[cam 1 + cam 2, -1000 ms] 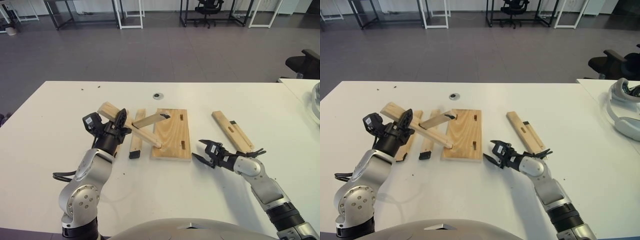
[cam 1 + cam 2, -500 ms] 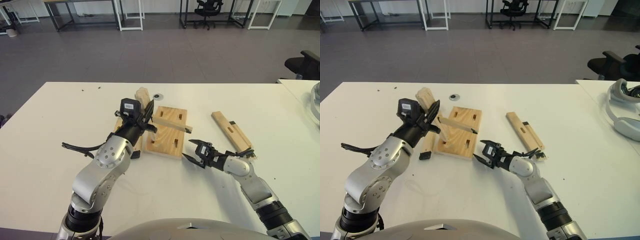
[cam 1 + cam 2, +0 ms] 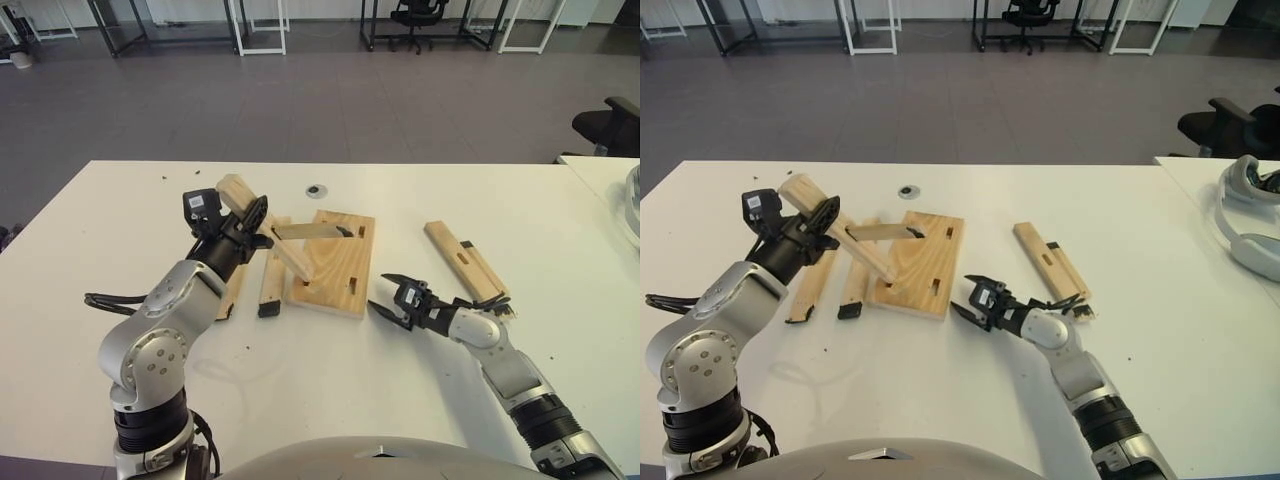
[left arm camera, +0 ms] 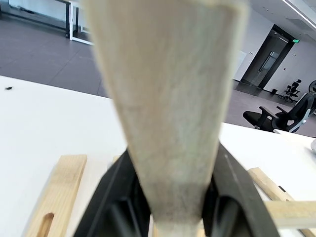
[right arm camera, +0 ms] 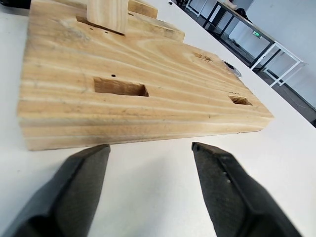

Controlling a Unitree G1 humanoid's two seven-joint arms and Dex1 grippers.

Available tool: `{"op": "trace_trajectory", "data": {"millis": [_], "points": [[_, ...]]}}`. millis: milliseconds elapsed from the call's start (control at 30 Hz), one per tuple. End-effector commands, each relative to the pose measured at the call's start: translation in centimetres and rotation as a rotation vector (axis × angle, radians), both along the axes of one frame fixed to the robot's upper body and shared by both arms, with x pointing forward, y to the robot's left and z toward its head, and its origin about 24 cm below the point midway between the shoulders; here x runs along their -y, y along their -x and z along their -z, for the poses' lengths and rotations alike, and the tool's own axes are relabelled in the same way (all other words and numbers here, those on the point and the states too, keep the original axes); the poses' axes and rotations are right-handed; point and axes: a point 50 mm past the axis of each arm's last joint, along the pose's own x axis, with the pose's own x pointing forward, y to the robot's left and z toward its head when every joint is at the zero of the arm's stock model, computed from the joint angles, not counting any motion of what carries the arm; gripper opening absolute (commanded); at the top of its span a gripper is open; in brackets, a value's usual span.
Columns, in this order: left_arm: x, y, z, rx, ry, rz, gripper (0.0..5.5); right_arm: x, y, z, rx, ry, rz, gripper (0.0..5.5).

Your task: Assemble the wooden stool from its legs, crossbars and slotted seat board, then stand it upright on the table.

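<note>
A: What is the left gripper (image 3: 250, 222) doing?

B: It is clamping a wooden leg (image 3: 290, 258) near the upper end, with its black fingers (image 4: 113, 197) pressing on both sides. The leg is slanting down toward the right. Its lower end is meeting the seat board (image 3: 335, 290) at a slot by the board's left edge. I cannot tell how deep it is sitting.

A: Is anything hanging on that leg?

B: A crossbar (image 3: 308, 231) is sticking out of it sideways, reaching over the far half of the board.

A: And the right gripper (image 3: 395, 309)?

B: It is sitting low over the table (image 3: 100, 220) with its fingers (image 5: 79, 190) spread wide, gripping nothing. It is pointing at the board's near right corner, just beside it and not touching.

A: Where are the other parts lying?

B: A dark-tipped leg (image 3: 271, 285) is lying flat just left of the board. Another loose leg (image 3: 230, 292) is lying beside it, partly under the left arm. A pair of slotted legs (image 3: 462, 260) is lying side by side to the right of the board, beyond the right gripper.
</note>
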Motion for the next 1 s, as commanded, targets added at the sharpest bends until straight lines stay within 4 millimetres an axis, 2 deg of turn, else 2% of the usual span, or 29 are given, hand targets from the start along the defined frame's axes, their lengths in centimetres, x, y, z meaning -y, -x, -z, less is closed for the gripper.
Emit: {"op": "trace_trajectory", "data": {"millis": [33, 267, 400, 500, 600, 733, 867, 1000], "points": [[-0.6, 0.0, -0.2, -0.023, -0.003, 0.005, 1.02, 0.3, 0.0, 0.6, -0.017, 0.014, 0.018, 3.10], [-0.8, 0.3, 1.2, -0.085, -0.140, 0.005, 1.02, 0.3, 0.1, 0.9, -0.025, 0.014, 0.024, 3.10], [1.3, 0.6, 2.0, -0.089, -0.244, 0.042, 1.02, 0.2, 0.0, 0.9, -0.017, 0.028, 0.017, 3.10], [3.2, 1.6, 3.2, -0.128, -0.242, 0.070, 1.02, -0.1, 0.0, 0.9, -0.013, 0.029, 0.010, 3.10], [3.4, 2.6, 3.9, -0.179, -0.203, 0.077, 1.02, -0.1, 0.1, 0.9, -0.012, 0.033, 0.009, 3.10], [2.3, 2.5, 2.5, -0.152, -0.165, 0.067, 1.02, -0.1, 0.0, 0.9, -0.008, 0.035, 0.015, 3.10], [0.8, 1.1, 0.1, -0.071, -0.168, 0.061, 1.02, -0.1, -0.1, 0.9, -0.004, 0.031, 0.022, 3.10], [-0.1, 0.4, -0.8, -0.065, -0.119, 0.060, 1.02, -0.2, -0.3, 1.0, -0.002, 0.027, 0.026, 3.10]]}}
